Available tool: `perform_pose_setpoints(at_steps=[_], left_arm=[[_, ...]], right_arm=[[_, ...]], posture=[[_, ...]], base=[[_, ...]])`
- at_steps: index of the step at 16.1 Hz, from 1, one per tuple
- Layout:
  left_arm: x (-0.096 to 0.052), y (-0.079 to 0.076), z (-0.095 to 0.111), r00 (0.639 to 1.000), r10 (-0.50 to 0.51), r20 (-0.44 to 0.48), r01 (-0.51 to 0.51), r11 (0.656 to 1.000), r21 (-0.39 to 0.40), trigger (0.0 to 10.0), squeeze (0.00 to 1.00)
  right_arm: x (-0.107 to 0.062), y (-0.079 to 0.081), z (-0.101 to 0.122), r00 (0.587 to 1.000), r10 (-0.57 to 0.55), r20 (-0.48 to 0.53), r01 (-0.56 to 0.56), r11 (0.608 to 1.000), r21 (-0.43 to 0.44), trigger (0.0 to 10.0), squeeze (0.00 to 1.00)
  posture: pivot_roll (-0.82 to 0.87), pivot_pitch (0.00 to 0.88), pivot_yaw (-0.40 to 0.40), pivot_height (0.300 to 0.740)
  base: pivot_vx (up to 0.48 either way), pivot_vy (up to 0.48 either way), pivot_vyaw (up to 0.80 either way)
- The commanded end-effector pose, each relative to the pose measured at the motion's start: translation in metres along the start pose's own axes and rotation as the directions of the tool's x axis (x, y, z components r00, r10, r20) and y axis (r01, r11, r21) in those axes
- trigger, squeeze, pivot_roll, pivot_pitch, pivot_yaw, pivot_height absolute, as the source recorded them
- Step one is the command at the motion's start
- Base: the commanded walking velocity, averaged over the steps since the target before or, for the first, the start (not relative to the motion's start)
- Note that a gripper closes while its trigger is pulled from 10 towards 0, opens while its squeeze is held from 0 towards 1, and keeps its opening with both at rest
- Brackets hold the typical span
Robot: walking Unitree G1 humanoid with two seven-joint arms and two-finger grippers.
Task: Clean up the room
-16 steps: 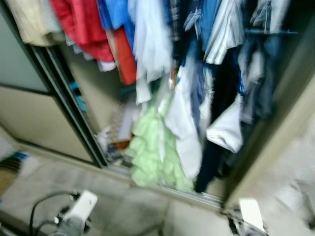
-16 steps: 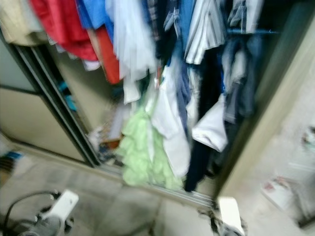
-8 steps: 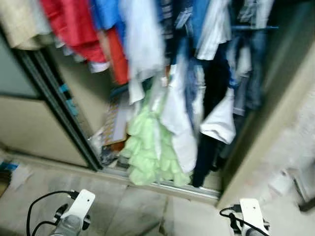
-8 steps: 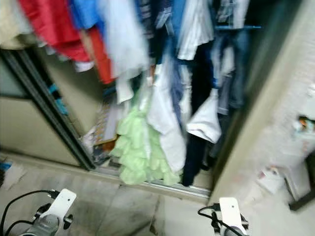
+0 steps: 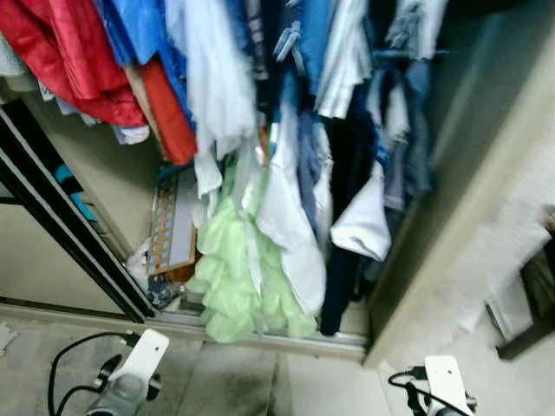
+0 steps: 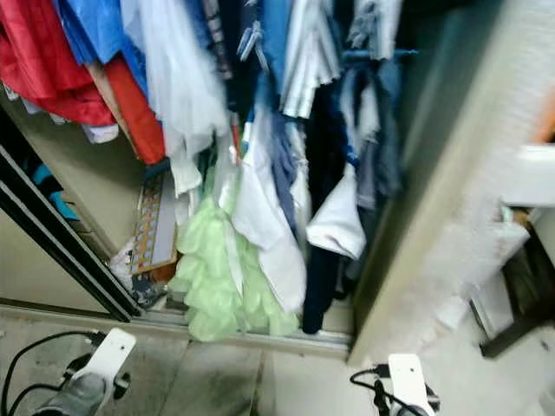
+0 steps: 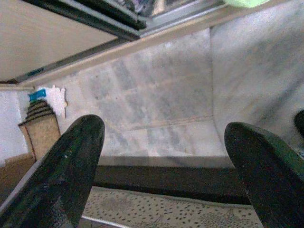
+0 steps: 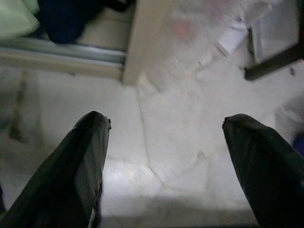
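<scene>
An open wardrobe stands before me, packed with hanging clothes: red garments, blue ones, a white shirt and a light green ruffled garment that reaches down to the wardrobe's sliding-door track. A flat patterned board leans inside at the lower left. My left gripper hangs open above the tiled floor with nothing between its fingers. Just as bare, my right gripper hangs open over the pale floor near the wardrobe's side panel.
A dark sliding door frame runs down the left. On the right stands the wardrobe's beige side wall, with a dark piece of furniture and a white item on the floor beyond it. A small patterned piece lies on the floor.
The whole picture has shifted: the camera has turned to the right and come closer to the wardrobe. Both arms are low and moving.
</scene>
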State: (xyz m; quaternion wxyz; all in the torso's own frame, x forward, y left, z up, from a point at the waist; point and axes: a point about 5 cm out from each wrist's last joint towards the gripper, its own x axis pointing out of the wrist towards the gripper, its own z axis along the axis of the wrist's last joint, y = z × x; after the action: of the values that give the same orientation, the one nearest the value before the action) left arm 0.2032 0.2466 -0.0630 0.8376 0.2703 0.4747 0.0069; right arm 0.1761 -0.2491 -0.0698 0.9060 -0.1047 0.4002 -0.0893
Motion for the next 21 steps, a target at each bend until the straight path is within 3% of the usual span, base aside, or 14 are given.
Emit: perform_pose_setpoints(at_steps=[1, 7, 9, 10, 11, 13, 15, 18, 20, 21], left_arm=[[0.000, 0.002, 0.003, 1.000, -0.004, 0.010, 0.004, 1.000, -0.003, 10.0, 0.00], [0.000, 0.003, 0.005, 1.000, 0.029, 0.010, -0.029, 1.000, 0.007, 10.0, 0.00], [0.000, 0.004, 0.003, 0.995, 0.101, 0.018, -0.098, 0.988, -0.119, 10.0, 0.00], [0.000, 0.018, 0.006, 0.988, 0.146, 0.049, -0.136, 0.975, -0.174, 10.0, 0.00], [-0.003, 0.058, 0.017, 0.959, 0.251, 0.130, -0.214, 0.945, -0.246, 10.0, 0.00], [-0.006, 0.078, 0.020, 0.924, 0.350, 0.152, -0.286, 0.899, -0.331, 10.0, 0.00], [-0.011, 0.092, 0.017, 0.878, 0.452, 0.159, -0.367, 0.848, -0.383, 10.0, 0.00], [-0.020, 0.097, 0.022, 0.796, 0.558, 0.235, -0.426, 0.792, -0.437, 10.0, 0.00], [-0.026, 0.094, 0.038, 0.748, 0.574, 0.334, -0.405, 0.793, -0.455, 10.0, 0.00], [-0.035, 0.092, 0.054, 0.695, 0.581, 0.423, -0.383, 0.797, -0.466, 10.0, 0.00]], right_arm=[[-0.001, -0.002, -0.003, 1.000, -0.002, -0.010, 0.002, 1.000, -0.003, 10.0, 0.00], [-0.001, -0.006, -0.001, 1.000, -0.009, 0.009, 0.010, 1.000, -0.013, 10.0, 0.00], [0.006, -0.008, 0.037, 0.985, -0.022, 0.173, 0.024, 1.000, -0.011, 10.0, 0.00], [0.008, -0.007, 0.054, 0.970, -0.014, 0.241, 0.020, 1.000, -0.021, 10.0, 0.00], [0.009, -0.002, 0.085, 0.937, 0.018, 0.350, -0.007, 0.999, -0.033, 10.0, 0.00], [0.009, 0.014, 0.113, 0.901, 0.107, 0.419, -0.064, 0.991, -0.116, 10.0, 0.00], [0.010, 0.029, 0.132, 0.881, 0.215, 0.420, -0.140, 0.969, -0.202, 10.0, 0.00], [0.006, 0.049, 0.160, 0.830, 0.362, 0.425, -0.264, 0.925, -0.272, 10.0, 0.00], [0.000, 0.060, 0.174, 0.770, 0.440, 0.462, -0.329, 0.895, -0.303, 10.0, 0.00], [-0.010, 0.064, 0.189, 0.693, 0.459, 0.556, -0.342, 0.888, -0.307, 10.0, 0.00]], posture=[[-0.16, 0.000, 0.077, 0.740], [-0.16, 0.000, 0.076, 0.740], [-0.15, 0.000, 0.074, 0.740], [-0.15, 0.000, 0.065, 0.740], [-0.12, 0.000, 0.048, 0.740], [-0.10, 0.000, 0.019, 0.740], [-0.07, 0.000, 0.000, 0.740], [-0.05, 0.000, -0.015, 0.740], [-0.05, 0.000, -0.014, 0.740], [-0.05, 0.000, -0.009, 0.740]], base=[[0.371, 0.000, 0.00], [0.000, 0.000, 0.00], [0.000, 0.000, 0.00], [0.000, 0.000, 0.00], [0.000, 0.000, 0.00], [0.000, 0.000, 0.00], [0.000, 0.000, 0.00], [0.000, 0.000, 0.00], [0.000, 0.000, 0.00], [0.000, 0.000, 0.00]])
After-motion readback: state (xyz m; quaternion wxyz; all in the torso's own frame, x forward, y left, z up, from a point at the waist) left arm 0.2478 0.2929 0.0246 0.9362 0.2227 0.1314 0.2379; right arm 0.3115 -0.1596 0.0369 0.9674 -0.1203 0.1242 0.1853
